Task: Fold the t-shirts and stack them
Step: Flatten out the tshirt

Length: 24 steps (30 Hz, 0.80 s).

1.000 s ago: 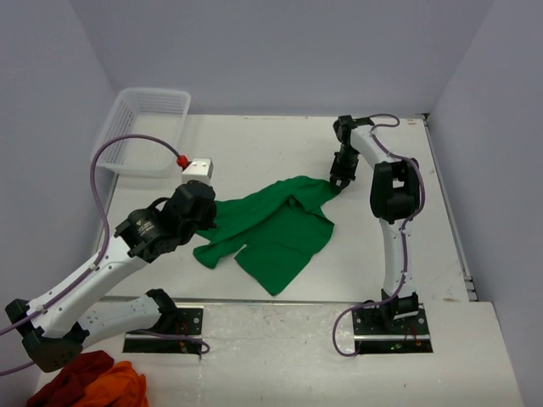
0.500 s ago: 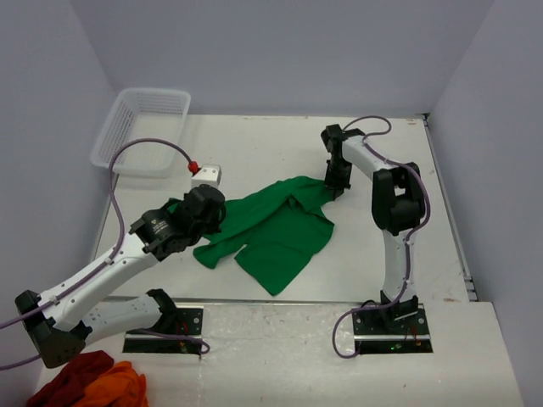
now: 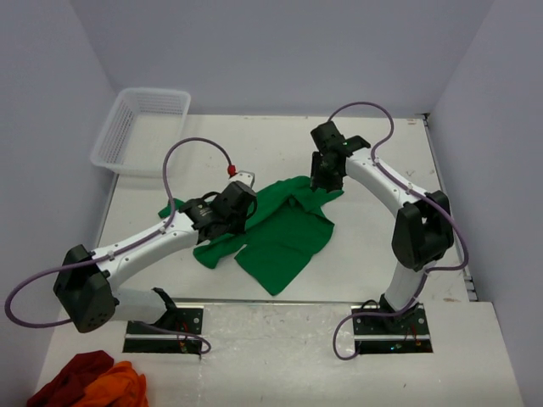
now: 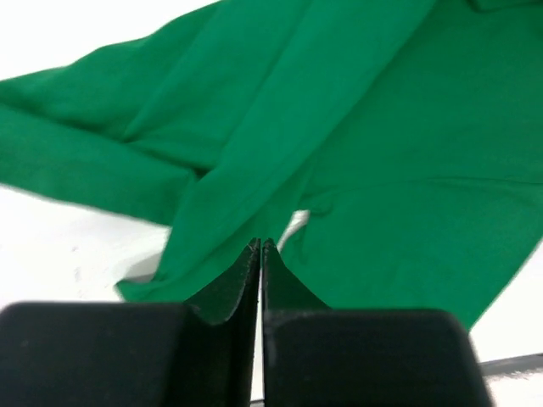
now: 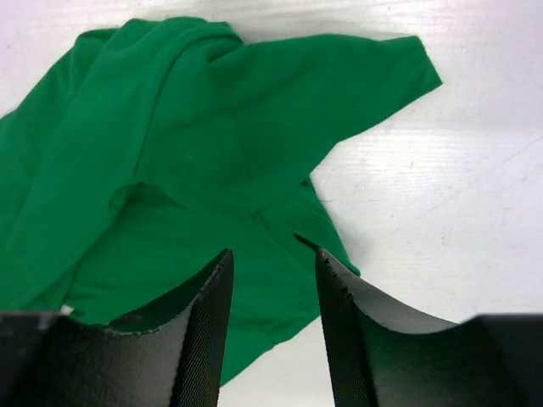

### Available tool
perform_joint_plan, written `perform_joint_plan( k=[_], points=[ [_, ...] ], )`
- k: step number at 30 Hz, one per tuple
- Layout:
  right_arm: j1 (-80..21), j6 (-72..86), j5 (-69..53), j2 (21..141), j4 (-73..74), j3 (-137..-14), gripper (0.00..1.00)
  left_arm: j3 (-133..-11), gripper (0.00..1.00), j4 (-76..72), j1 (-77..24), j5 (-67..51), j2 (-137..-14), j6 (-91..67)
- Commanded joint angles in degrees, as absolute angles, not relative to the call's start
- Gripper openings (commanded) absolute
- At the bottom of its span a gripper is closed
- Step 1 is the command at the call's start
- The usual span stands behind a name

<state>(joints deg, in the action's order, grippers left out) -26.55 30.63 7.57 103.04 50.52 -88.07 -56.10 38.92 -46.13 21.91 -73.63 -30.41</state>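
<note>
The green t-shirt lies crumpled and partly folded over itself in the middle of the table. My left gripper hovers over its left part. In the left wrist view that gripper is shut with nothing between its fingers, and the t-shirt spreads below it. My right gripper is over the shirt's upper right sleeve. Seen from the right wrist, this gripper stands open above the cloth, gripping nothing.
A white mesh basket stands at the back left corner. Dark red and orange cloths lie at the near left, off the table in front of the left arm's base. A purple cable loops above the left arm.
The left arm has swung right and reached out over the shirt. The right gripper has shifted left along the sleeve and opened. The shirt has barely moved.
</note>
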Motion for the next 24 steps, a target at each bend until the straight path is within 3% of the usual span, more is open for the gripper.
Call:
perform_joint_plan(
  k=[1, 3, 4, 13, 20, 24],
  points=[
    [-26.19, 30.32, 8.71, 105.03, 49.04, -90.43, 0.45, -60.29, 0.07, 29.82, -45.70, 14.17, -75.84, -26.73],
    [-26.19, 30.85, 7.56, 104.77, 47.29, -89.65, 0.01, -61.43, 0.06, 27.61, -45.70, 8.71, -78.39, -26.19],
    [-26.28, 31.02, 7.47, 104.16, 46.68, -88.87, 0.00, -61.78, 0.00, 25.86, -45.79, 6.79, -79.53, -26.10],
    [-24.53, 29.36, 11.34, 105.64, 47.99, -92.90, 0.00, -60.73, 0.00, 14.94, -45.97, -10.80, -92.97, -27.42],
    [-20.22, 27.86, 6.78, 104.86, 45.98, -93.26, 0.00, -59.07, 0.00, 15.47, -47.02, -9.93, -98.35, -29.00],
    [-20.74, 26.90, -2.61, 101.08, 39.30, -85.89, 0.00, -57.57, 0.00, 15.64, -47.20, -8.53, -97.91, -29.53]
  ],
)
